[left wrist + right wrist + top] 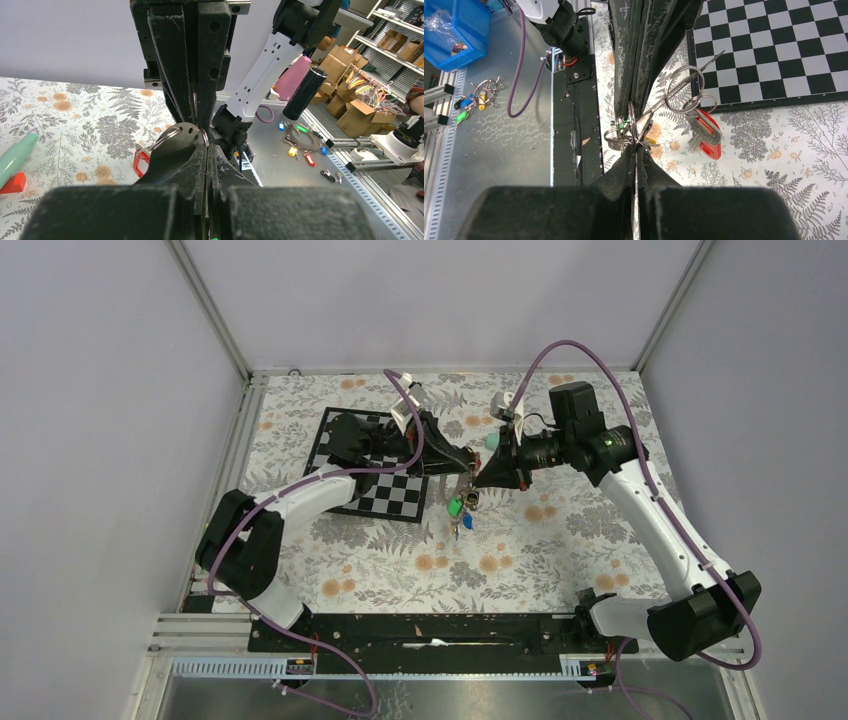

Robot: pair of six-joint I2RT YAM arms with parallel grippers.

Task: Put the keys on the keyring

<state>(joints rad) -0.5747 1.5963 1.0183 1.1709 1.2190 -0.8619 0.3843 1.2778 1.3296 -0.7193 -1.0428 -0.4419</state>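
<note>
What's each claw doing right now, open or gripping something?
Left gripper: closed, pinching the keyring wire.
Right gripper: closed on the rings of the keys.

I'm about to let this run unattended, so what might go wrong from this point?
1. The left gripper and right gripper are both shut on the thin keyring, tip to tip in mid-air; pulling apart may bend the wire or let it slip.
2. The red-tagged key hangs loose beside them and might swing or slide off.
3. A slip would drop the green and blue keys onto the table.
</note>
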